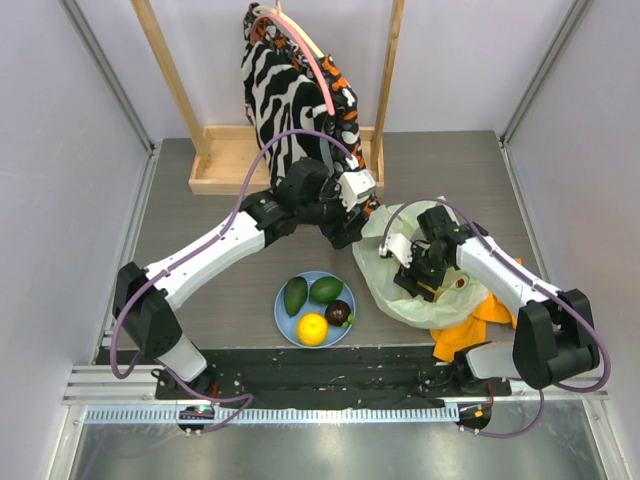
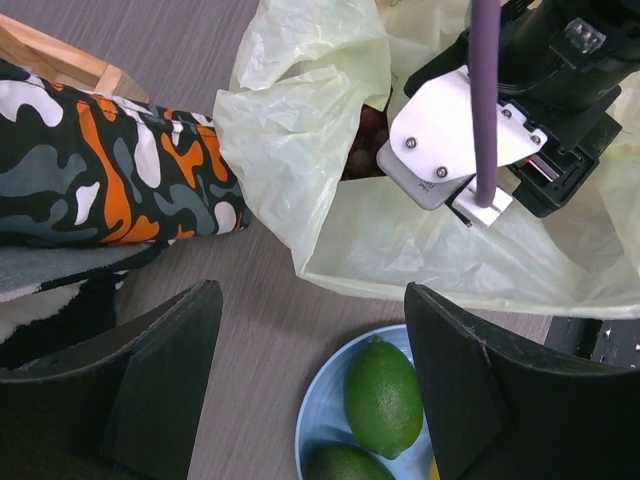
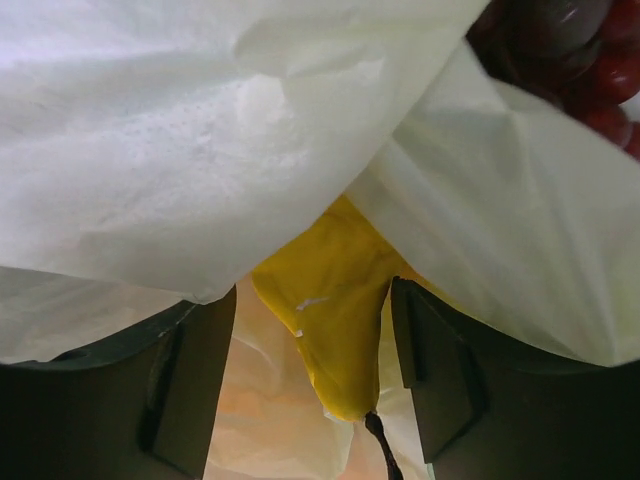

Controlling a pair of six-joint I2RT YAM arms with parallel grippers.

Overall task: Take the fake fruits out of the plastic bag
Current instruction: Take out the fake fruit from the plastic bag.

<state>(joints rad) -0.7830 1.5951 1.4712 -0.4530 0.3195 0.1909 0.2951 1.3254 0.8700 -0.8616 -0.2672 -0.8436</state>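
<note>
On the tabletop (image 1: 200,250) sits a blue plate (image 1: 284,322) carrying four fruits: two avocados (image 1: 295,296) (image 1: 326,290), one orange (image 1: 312,328) and one dark purple fruit (image 1: 340,313). Just right of it lies the bag (image 1: 385,290), crumpled, its mouth open, one edge over an orange cloth (image 1: 470,325). The right pincer (image 1: 420,283) reaches down into the bag, and its jaws are visible from up here. The left pincer (image 1: 348,238) hangs by the bag's left edge, beyond the plate. At the back, one zebra garment (image 1: 285,90) hangs in a wooden rack (image 1: 230,175).

From the left wrist, that pincer stands wide with nothing between its fingers. Past them show the bag's edge, the plate's rim with both avocados, and a camouflage cloth (image 2: 100,180) on the left. Something dark red (image 2: 365,150) sits inside the bag; I cannot tell what it is.

From the right wrist, all around is bag film. One pear (image 3: 330,330) lies between the fingers, which stand partly apart. Whether they press it, I cannot tell.
</note>
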